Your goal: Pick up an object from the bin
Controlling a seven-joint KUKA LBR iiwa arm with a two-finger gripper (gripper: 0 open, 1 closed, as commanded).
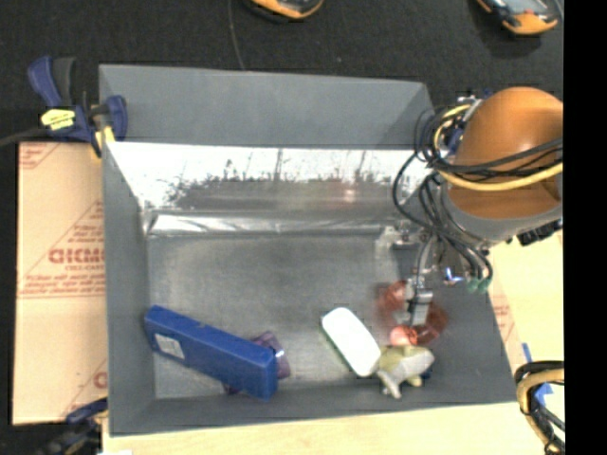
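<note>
1. The gripper (417, 303) hangs over a red translucent thing (391, 298) near the right wall of the bin (285, 263); I cannot tell how far it is open.
2. It is best to centre on that thing, clear of the cream toy animal (403, 366) nearby.

Partly readable red text on the pale sheet at the left, none on the pale label (169, 346) of the blue box (218, 354)
</note>
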